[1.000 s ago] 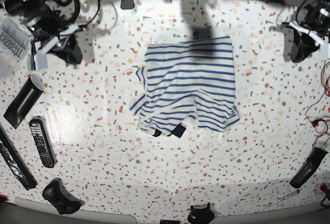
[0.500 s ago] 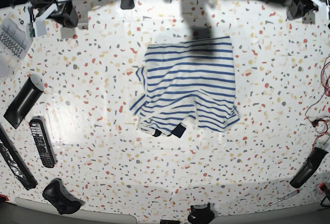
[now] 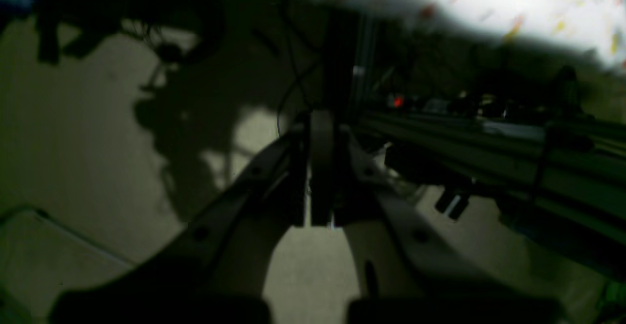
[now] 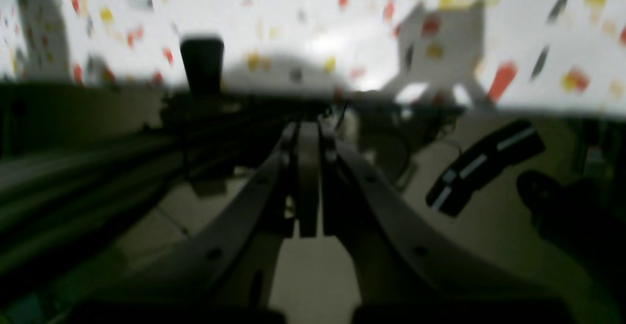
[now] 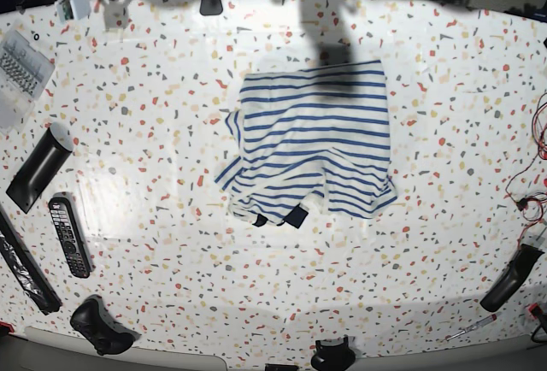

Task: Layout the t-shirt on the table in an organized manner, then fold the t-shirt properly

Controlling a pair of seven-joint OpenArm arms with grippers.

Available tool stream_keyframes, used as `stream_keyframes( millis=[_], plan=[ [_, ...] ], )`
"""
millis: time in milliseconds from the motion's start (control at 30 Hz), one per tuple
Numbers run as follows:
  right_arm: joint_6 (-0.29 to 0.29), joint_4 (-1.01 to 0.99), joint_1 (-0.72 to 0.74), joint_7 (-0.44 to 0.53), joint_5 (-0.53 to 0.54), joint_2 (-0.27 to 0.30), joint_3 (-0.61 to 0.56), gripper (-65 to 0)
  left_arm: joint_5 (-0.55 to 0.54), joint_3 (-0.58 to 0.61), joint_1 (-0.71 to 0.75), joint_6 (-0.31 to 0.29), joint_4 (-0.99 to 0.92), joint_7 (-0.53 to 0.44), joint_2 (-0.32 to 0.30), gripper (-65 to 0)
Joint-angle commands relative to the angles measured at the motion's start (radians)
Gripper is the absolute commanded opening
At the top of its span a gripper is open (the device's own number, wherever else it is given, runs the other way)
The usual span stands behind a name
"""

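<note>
Lying folded and a little rumpled on the speckled desk [image 5: 154,243], just right of centre and toward the far side: the t-shirt [image 5: 312,140], white with thin blue stripes, dark navy trim peeking out at its near edge. Well apart from both arms, touched by nothing. Tucked up at the far corners of the base view, both arms, only slivers of them showing past the desk's far edge. Left pincer [image 3: 320,216], seen from its own wrist camera: fingers pressed together, nothing between them, pointing off the desk into dark frame rails and cables, a strip of speckled top blurred at the upper right. Right pincer [image 4: 307,226], from its wrist view: likewise pressed together on nothing, aimed along the desk's far edge with blurred flecks above. Ranged along the left edge of the desk: a keyboard-like white device [image 5: 21,63] at the far end, a slanted black bar [image 5: 38,168], a black remote control [image 5: 68,236], a long dark strip [image 5: 26,267], and a black game controller [image 5: 101,326] at the near corner. Over on the right: red wires [image 5: 534,174] at the edge, another slanted black bar [image 5: 510,279] near the corner.
</note>
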Motion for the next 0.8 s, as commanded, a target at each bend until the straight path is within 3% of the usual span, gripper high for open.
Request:
stream_keyframes(
  millis=[0,200,400,467,500,567,633,767],
  plan=[
    [0.009,0.011,-0.024,0.006,0.002,0.005,0.005,-65.0,-0.008,-0.007,0.019,-0.003,-0.010,-0.014,-0.009,-65.0],
    [0.009,-0.185,-0.042,0.004,-0.100,0.013,-0.035,-65.0,-0.008,-0.006,-0.015,-0.004,-0.221,-0.060,-0.014,-65.0],
    [0.009,-0.580,-0.011,0.045,-0.139,0.130,-0.251,-65.0,0.003,0.018,-0.159,-0.011,-0.555,-0.101,-0.034,-65.0],
    [0.003,-0.706,0.028,0.101,-0.216,0.166,-0.330,-65.0,0.078,0.055,-0.215,-0.010,-0.672,-0.163,-0.048,-65.0],
    [-0.026,-0.766,0.053,0.127,-0.256,0.179,-0.367,-65.0,0.111,0.081,-0.241,-0.010,-0.732,-0.205,-0.058,-65.0],
    [-0.131,-0.885,0.108,0.166,-0.311,0.198,-0.427,-65.0,0.124,0.141,-0.293,-0.007,-0.854,-0.293,-0.079,-65.0],
    [-0.200,-1.000,0.178,0.262,-0.356,0.205,-0.476,-65.0,0.125,0.195,-0.353,-0.010,-0.978,-0.384,-0.090,-65.0],
    [-0.208,-1.238,0.333,0.507,-0.523,0.196,-0.558,-65.0,0.217,0.282,-0.496,-0.010,-1.211,-0.529,-0.093,-65.0]
  ],
)
